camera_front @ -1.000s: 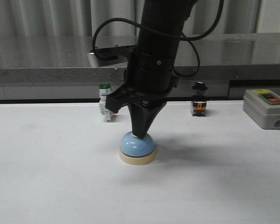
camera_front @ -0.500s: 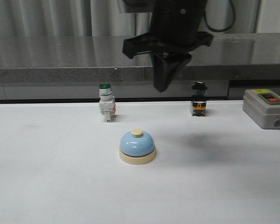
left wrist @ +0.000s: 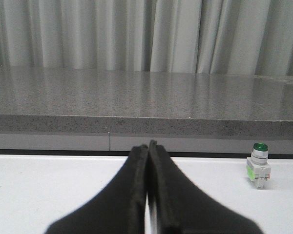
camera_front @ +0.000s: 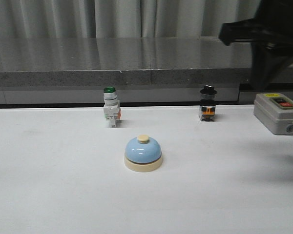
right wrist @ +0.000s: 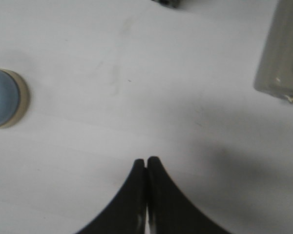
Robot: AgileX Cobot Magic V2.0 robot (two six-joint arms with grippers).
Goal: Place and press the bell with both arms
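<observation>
The light-blue dome bell (camera_front: 143, 152) with cream base and cream button stands free on the white table (camera_front: 49, 185) near the middle. It also shows in the right wrist view (right wrist: 4, 97), well off to one side of my right gripper (right wrist: 146, 160). That gripper is shut and empty, high above the table; in the front view it is a dark shape (camera_front: 268, 53) at the upper right. My left gripper (left wrist: 149, 145) is shut and empty, high over the table and facing the grey ledge. It does not show in the front view.
A white switch with a green cap (camera_front: 111, 112) stands behind the bell at the left and shows in the left wrist view (left wrist: 259, 165). A black-capped switch (camera_front: 208, 103) stands at the back right. A grey box with a red button (camera_front: 279, 113) sits at the right edge.
My right gripper lifted off the bell's button, rose, and swung away to the upper right. The bell stayed in place.
</observation>
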